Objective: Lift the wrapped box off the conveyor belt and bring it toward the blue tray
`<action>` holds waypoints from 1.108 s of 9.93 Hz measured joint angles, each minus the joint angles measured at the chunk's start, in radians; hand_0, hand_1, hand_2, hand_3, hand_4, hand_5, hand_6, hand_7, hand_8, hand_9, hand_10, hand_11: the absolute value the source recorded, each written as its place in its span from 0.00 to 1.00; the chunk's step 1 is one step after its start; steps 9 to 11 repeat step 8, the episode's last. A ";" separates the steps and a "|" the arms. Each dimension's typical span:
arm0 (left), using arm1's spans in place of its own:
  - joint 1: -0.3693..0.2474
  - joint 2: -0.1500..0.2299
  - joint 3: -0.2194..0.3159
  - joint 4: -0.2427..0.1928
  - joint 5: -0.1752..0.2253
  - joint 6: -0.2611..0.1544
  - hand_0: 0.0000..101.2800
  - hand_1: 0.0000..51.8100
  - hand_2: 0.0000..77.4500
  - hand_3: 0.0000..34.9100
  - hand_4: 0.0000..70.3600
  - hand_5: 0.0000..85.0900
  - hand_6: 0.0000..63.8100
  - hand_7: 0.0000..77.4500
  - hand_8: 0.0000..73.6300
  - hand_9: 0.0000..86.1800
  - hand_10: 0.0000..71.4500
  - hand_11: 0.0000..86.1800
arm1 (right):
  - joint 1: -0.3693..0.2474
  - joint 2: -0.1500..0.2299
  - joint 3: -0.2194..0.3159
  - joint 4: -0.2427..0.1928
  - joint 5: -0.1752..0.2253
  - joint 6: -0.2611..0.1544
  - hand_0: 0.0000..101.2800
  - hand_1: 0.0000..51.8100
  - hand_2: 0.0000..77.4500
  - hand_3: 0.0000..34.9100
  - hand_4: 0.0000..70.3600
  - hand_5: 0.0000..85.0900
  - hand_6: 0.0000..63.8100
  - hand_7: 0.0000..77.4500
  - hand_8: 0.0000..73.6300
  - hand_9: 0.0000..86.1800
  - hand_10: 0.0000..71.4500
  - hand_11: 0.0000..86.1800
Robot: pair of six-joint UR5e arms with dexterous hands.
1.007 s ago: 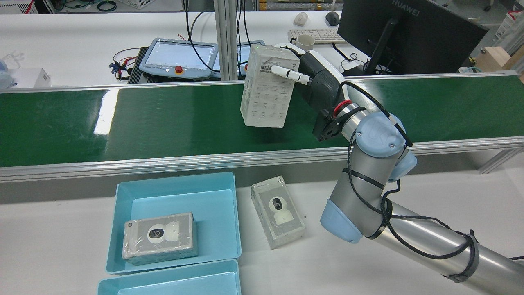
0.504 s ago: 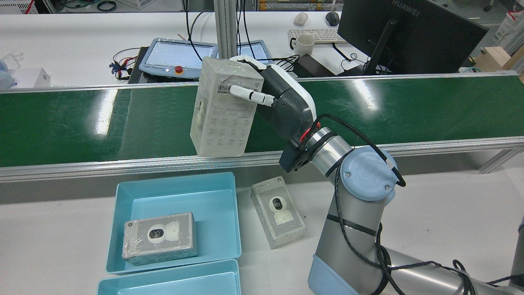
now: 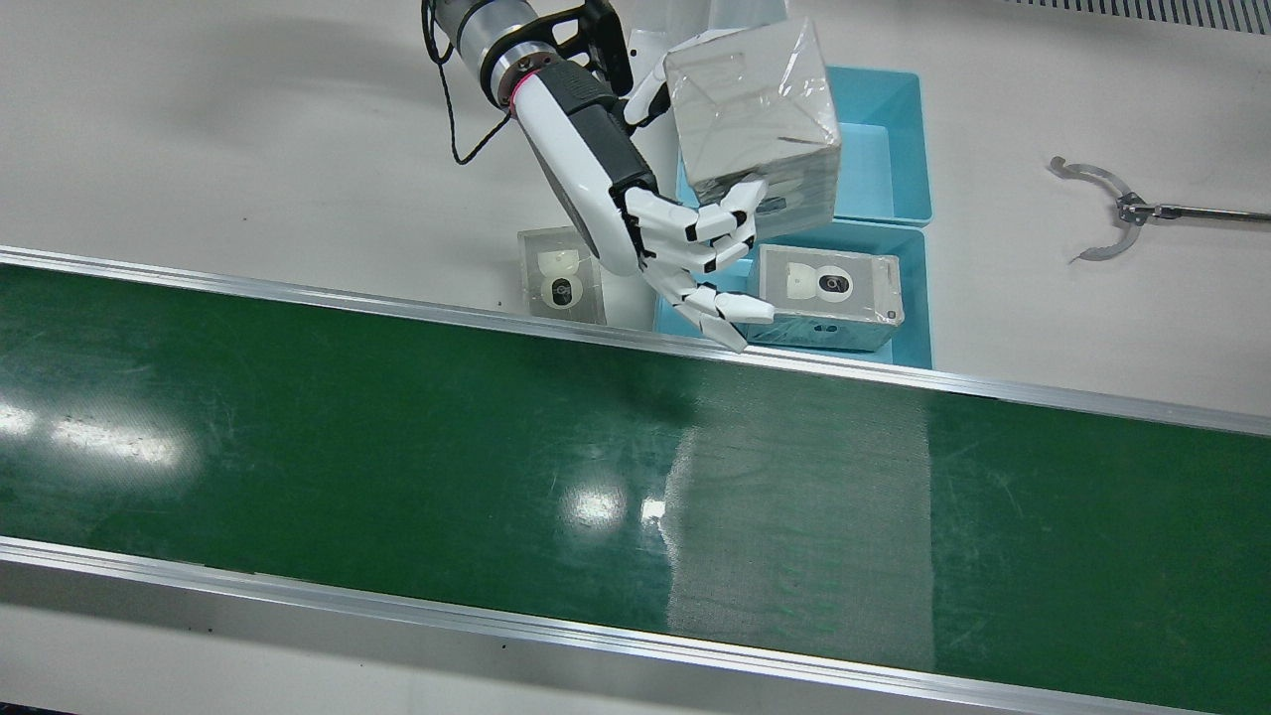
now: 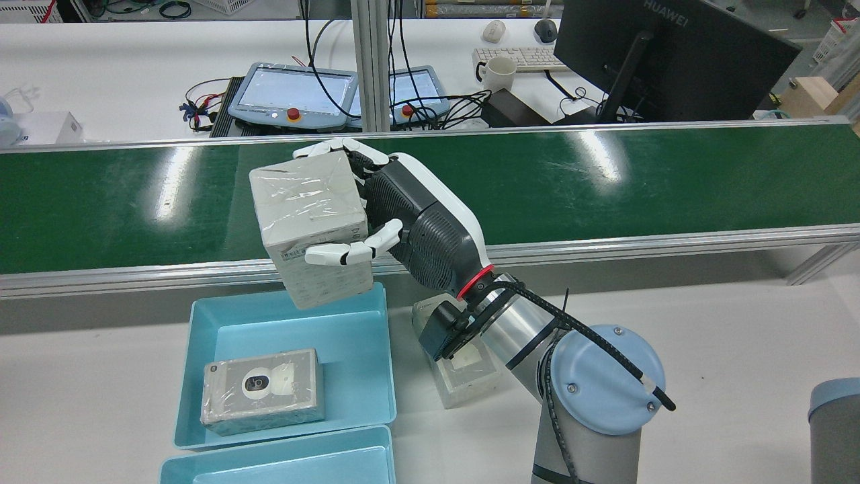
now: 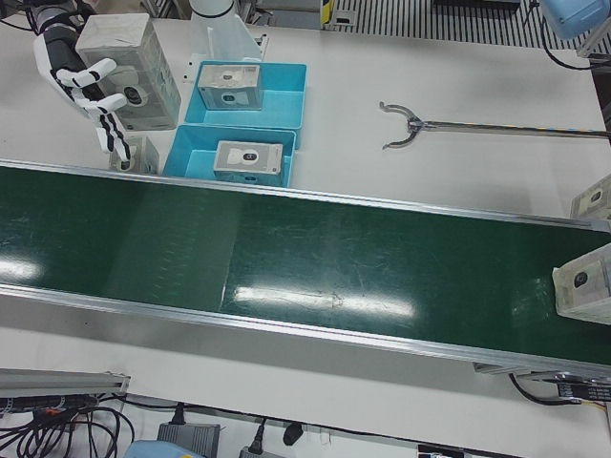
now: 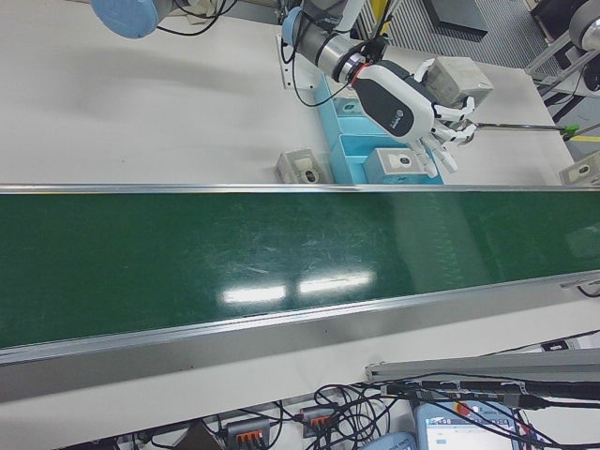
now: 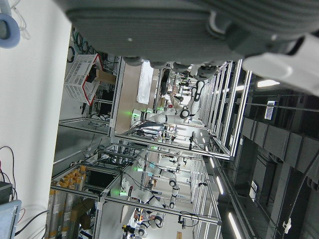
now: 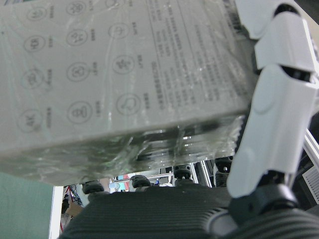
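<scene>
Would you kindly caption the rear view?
Right hand holds the wrapped box above the blue tray.

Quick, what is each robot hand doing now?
Right hand: shut on the plastic-wrapped grey box.
Left hand: open and empty; cannot tell whether it is moving.

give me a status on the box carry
Right hand shut on wrapped box, lifted off belt, above blue tray edge. Another box already lies in tray.

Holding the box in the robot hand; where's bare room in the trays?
Near tray: a bare L of floor along its belt-side wall and the wall facing the loose box; its stored box fills the rest. Far tray: half bare. Crowded between the near tray and the arm.
</scene>
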 joint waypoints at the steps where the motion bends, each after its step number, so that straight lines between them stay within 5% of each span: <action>1: 0.000 0.000 0.000 0.000 0.000 0.000 0.00 0.00 0.01 0.00 0.00 0.01 0.00 0.01 0.01 0.00 0.01 0.00 | -0.006 -0.001 0.009 -0.012 0.003 -0.005 0.47 0.14 0.38 0.78 0.36 0.53 0.00 0.48 0.00 0.03 0.02 0.04; 2: 0.000 0.000 0.000 0.000 0.000 0.000 0.00 0.00 0.01 0.00 0.00 0.01 0.00 0.01 0.01 0.00 0.01 0.00 | -0.011 -0.002 0.014 -0.019 0.004 -0.007 0.47 0.14 0.38 0.78 0.36 0.53 0.00 0.48 0.00 0.03 0.02 0.04; 3: 0.000 0.000 0.000 0.000 0.000 0.000 0.00 0.00 0.01 0.00 0.00 0.01 0.00 0.01 0.01 0.00 0.00 0.00 | -0.014 -0.003 0.016 -0.023 0.005 -0.008 0.46 0.14 0.38 0.86 0.33 0.31 0.00 0.25 0.00 0.03 0.01 0.02; 4: 0.000 0.000 0.000 0.000 0.000 0.000 0.00 0.00 0.01 0.00 0.00 0.01 0.00 0.01 0.01 0.00 0.01 0.00 | -0.017 -0.004 0.017 -0.025 0.005 -0.008 0.44 0.41 0.43 0.86 0.32 0.31 0.00 0.29 0.00 0.03 0.03 0.03; 5: 0.000 0.000 0.000 0.000 0.000 0.000 0.00 0.00 0.01 0.00 0.00 0.01 0.00 0.01 0.01 0.00 0.01 0.00 | -0.018 -0.005 0.017 -0.025 0.006 -0.008 0.45 0.41 0.43 0.86 0.33 0.38 0.00 0.29 0.00 0.03 0.03 0.03; 6: 0.000 0.000 0.000 0.000 0.000 0.000 0.00 0.00 0.01 0.00 0.00 0.01 0.00 0.01 0.01 0.00 0.01 0.00 | -0.019 -0.006 0.016 -0.026 0.006 -0.008 0.45 0.20 0.36 0.86 0.33 0.38 0.00 0.29 0.00 0.03 0.03 0.03; 7: 0.000 0.000 0.000 0.000 0.000 0.000 0.00 0.00 0.01 0.00 0.00 0.01 0.00 0.01 0.01 0.00 0.01 0.00 | -0.019 -0.006 0.014 -0.026 0.006 -0.008 0.45 0.20 0.36 0.86 0.33 0.38 0.00 0.29 0.00 0.03 0.03 0.03; 8: 0.000 0.000 0.000 0.000 0.000 0.000 0.00 0.00 0.01 0.00 0.00 0.01 0.00 0.01 0.01 0.00 0.01 0.00 | -0.019 -0.007 0.013 -0.026 0.006 -0.009 0.46 0.20 0.20 0.89 0.33 0.35 0.00 0.29 0.00 0.03 0.03 0.04; 11: 0.000 0.000 0.000 0.000 0.000 0.000 0.00 0.00 0.01 0.00 0.00 0.01 0.00 0.01 0.01 0.00 0.01 0.00 | -0.019 -0.007 0.013 -0.026 0.006 -0.009 0.46 0.20 0.20 0.89 0.33 0.35 0.00 0.29 0.00 0.03 0.03 0.04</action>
